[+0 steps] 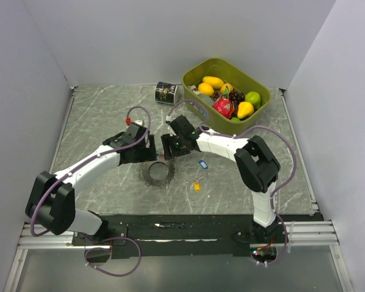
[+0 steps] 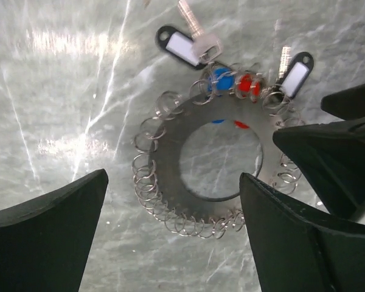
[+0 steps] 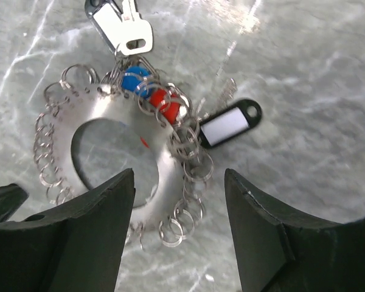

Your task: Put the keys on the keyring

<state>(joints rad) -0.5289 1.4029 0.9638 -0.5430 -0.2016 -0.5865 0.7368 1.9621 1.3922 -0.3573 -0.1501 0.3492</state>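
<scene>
The keyring (image 2: pixel 170 152) is a flat silvery disc with a hollow centre and many small split rings round its edge. It lies on the table and also shows in the top view (image 1: pixel 157 174) and the right wrist view (image 3: pixel 61 131). Keys hang at its far edge: a blue-capped one (image 3: pixel 135 80), a red-capped one (image 3: pixel 164 103), and two with black-framed white tags (image 3: pixel 230 124) (image 2: pixel 181 46). A blue-tagged key (image 1: pixel 202 163) and a yellow-tagged key (image 1: pixel 197 186) lie loose. My left gripper (image 2: pixel 170 243) is open above the ring's near edge. My right gripper (image 3: pixel 179 237) is open, straddling the ring's rim.
A black can (image 1: pixel 166 93) lies at the back. A green basket (image 1: pixel 259 89) of toy fruit stands at the back right. The right gripper's fingers (image 2: pixel 334 152) show at the right of the left wrist view, close to the left gripper.
</scene>
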